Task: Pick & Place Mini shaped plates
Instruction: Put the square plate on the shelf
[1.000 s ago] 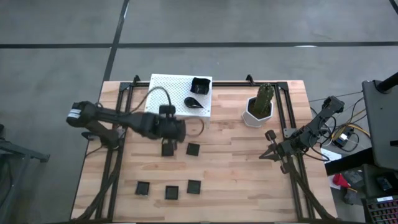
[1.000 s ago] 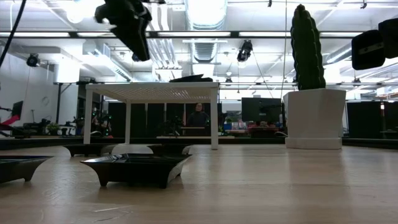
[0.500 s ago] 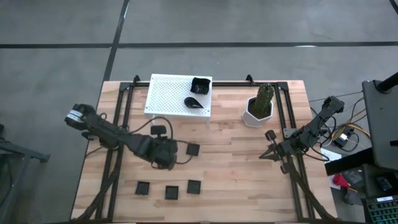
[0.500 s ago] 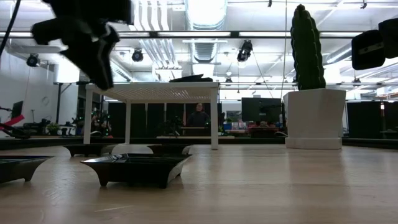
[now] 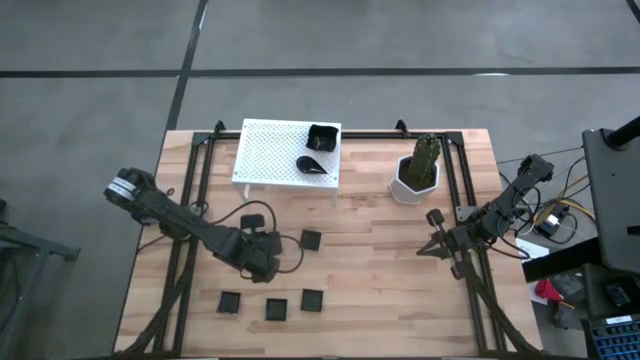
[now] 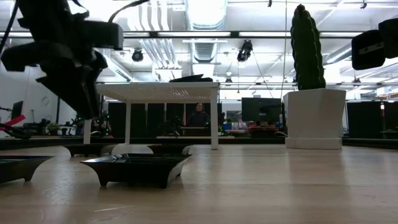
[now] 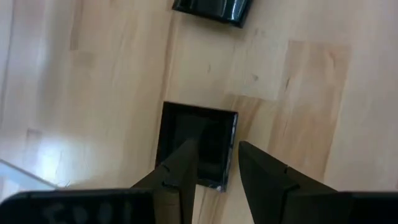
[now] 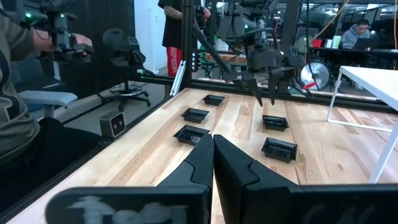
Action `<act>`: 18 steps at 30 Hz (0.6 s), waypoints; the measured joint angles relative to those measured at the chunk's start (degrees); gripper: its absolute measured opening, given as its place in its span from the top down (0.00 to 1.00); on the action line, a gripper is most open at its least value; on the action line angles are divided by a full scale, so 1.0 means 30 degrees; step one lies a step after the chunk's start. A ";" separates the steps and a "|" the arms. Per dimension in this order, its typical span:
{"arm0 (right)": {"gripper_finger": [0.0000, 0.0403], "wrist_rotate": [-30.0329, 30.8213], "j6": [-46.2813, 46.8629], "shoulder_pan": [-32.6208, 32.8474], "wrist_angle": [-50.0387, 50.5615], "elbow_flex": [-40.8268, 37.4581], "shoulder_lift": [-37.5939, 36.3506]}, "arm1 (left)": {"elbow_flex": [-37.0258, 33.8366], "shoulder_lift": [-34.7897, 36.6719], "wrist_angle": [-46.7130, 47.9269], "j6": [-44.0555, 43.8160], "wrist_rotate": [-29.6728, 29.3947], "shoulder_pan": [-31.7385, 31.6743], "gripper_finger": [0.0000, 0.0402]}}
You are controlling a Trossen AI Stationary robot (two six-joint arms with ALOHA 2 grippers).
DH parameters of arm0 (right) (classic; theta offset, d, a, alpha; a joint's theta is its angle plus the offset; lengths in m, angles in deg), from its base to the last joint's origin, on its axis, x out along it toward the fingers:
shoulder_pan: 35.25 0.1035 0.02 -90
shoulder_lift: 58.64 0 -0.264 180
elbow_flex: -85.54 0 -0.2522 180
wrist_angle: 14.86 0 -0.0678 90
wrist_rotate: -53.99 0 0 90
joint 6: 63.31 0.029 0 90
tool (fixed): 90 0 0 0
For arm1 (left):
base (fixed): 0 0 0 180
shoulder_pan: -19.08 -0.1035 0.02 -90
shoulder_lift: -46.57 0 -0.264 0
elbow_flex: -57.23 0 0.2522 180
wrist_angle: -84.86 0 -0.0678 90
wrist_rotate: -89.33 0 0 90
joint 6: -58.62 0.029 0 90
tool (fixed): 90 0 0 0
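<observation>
Small black square plates lie flat on the wooden table: one mid-table and three in a near row. A raised-rim square and a teardrop plate sit on the white perforated rack. My left gripper is open and points down just above another square plate, one finger over its inside and one beyond its edge. In the high view the left gripper hides that plate. My right gripper is shut and waits at the table's right side.
A white pot with a green cactus stands right of the rack. Bare wood lies between the plates and the right arm. The right wrist view shows people beyond the table's left edge. Black frame rails run along both table sides.
My left gripper has moved from beside the rack toward the table's near edge and come down, ending low over the square plate left of the mid-table one. No plate has moved. The right arm has kept still.
</observation>
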State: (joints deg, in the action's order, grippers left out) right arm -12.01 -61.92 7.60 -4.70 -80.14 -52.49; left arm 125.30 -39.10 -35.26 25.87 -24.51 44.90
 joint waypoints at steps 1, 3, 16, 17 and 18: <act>0.98 -0.0001 -0.0017 -0.0005 0.0002 0.0000 0.0000 | -0.0200 0.0000 -0.0383 -0.0043 -0.0003 0.0020 0.71; 0.98 0.0002 0.0012 -0.0001 0.0000 0.0000 0.0000 | -0.0491 -0.0007 -0.0922 -0.0095 0.0021 0.0096 0.71; 0.98 -0.0005 -0.0002 -0.0001 -0.0001 0.0000 0.0000 | -0.2611 -0.0007 -0.3203 -0.0903 0.0241 0.0431 0.71; 0.98 -0.0004 0.0019 -0.0005 0.0002 -0.0007 0.0000 | -0.2730 -0.0007 -0.3278 -0.0955 0.0241 0.0431 0.71; 0.98 -0.0004 0.0020 -0.0005 0.0002 0.0000 0.0000 | -0.2884 -0.0007 -0.3460 -0.0956 0.0241 0.0451 0.71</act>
State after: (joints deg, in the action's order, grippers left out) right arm -12.02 -61.86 7.58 -4.69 -80.14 -52.49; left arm 116.64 -39.12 -45.64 23.01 -23.79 46.25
